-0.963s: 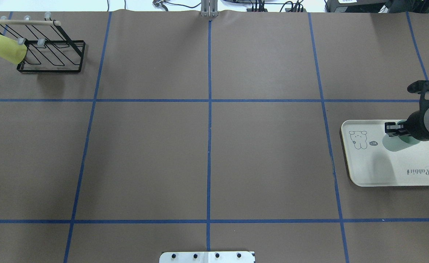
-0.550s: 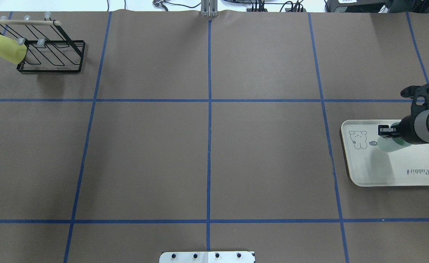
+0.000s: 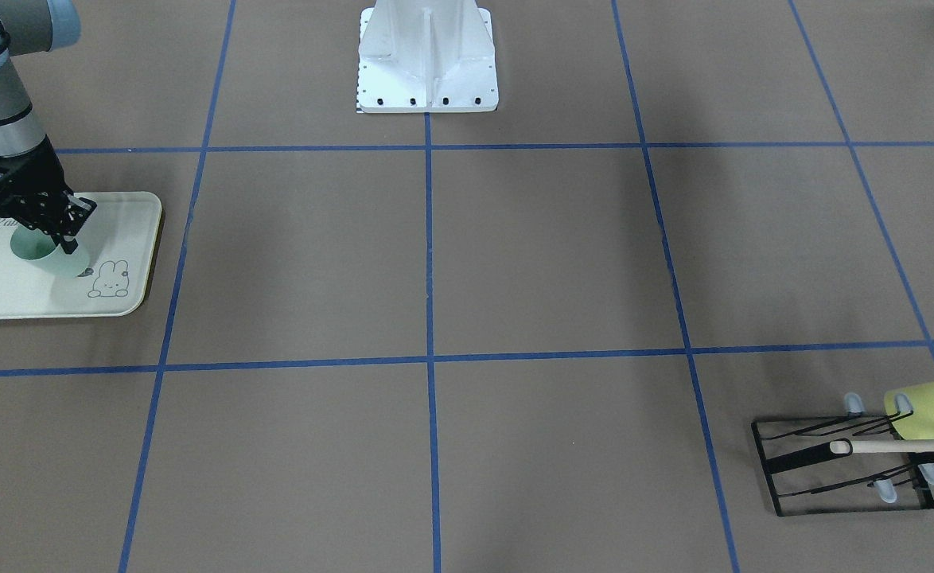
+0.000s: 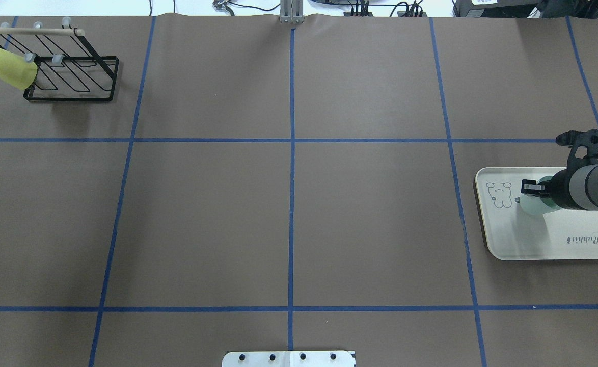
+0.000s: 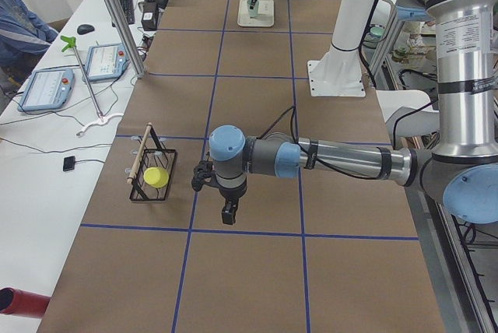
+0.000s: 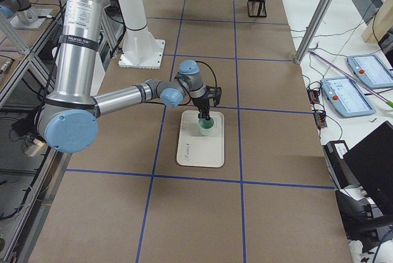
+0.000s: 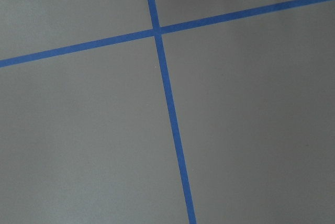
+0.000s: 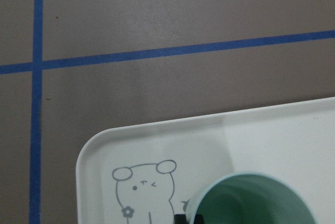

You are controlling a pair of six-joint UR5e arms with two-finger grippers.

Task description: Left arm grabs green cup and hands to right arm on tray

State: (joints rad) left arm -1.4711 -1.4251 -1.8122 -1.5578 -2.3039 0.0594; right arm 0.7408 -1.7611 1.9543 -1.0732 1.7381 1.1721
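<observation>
My right gripper (image 4: 527,186) is shut on the rim of the pale green cup (image 4: 531,205). It holds the cup low over the cream tray (image 4: 574,250), next to the bunny drawing. The cup tilts a little; I cannot tell whether it touches the tray. The front view shows the same gripper (image 3: 69,227), cup (image 3: 41,253) and tray (image 3: 5,298). The right wrist view shows the cup's open rim (image 8: 251,203) and the tray corner (image 8: 131,150). My left gripper (image 5: 228,215) shows only in the left side view, above bare table. I cannot tell if it is open.
A black wire rack (image 4: 75,76) with a yellow-green cup (image 4: 7,67) on it stands at the far left corner. The robot's white base plate (image 4: 289,358) is at the near middle edge. Blue tape lines grid the brown table.
My right gripper has moved down toward the tray with the green cup in it.
</observation>
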